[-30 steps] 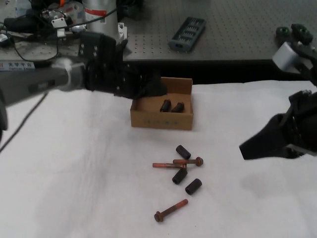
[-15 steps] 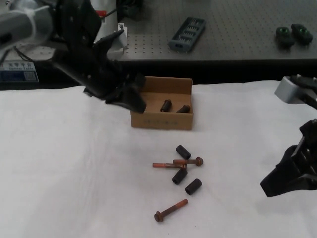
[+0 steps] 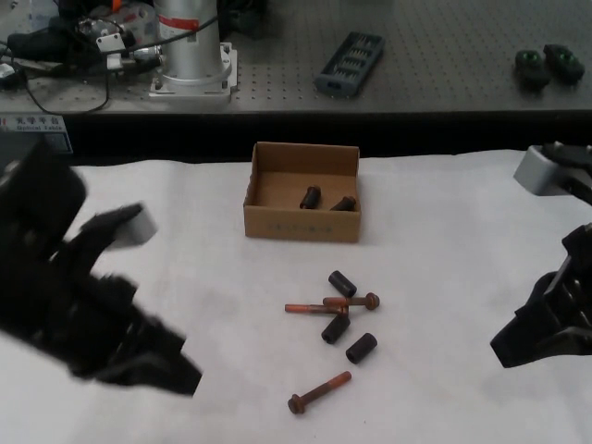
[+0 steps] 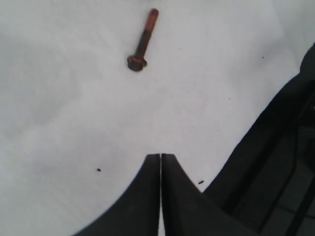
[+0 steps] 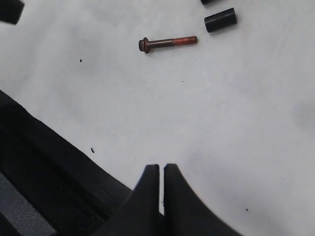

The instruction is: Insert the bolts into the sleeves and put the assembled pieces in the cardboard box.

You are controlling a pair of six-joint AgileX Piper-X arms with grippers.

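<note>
Bolts (image 5: 167, 43) rusty with flanged heads, sleeves (image 5: 220, 19) black cylinders, cardboard box (image 3: 302, 225) brown

Left claw (image 4: 161, 157) hangs low, tips pressed together; right claw (image 5: 161, 168) likewise, well apart from it

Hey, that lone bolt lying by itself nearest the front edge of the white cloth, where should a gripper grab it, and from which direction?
Take the bolt by the middle of its shank, coming straight down from above and closing across its length. It lies flat on the cloth, apart from the nearest sleeve, so both sides look free.
</note>
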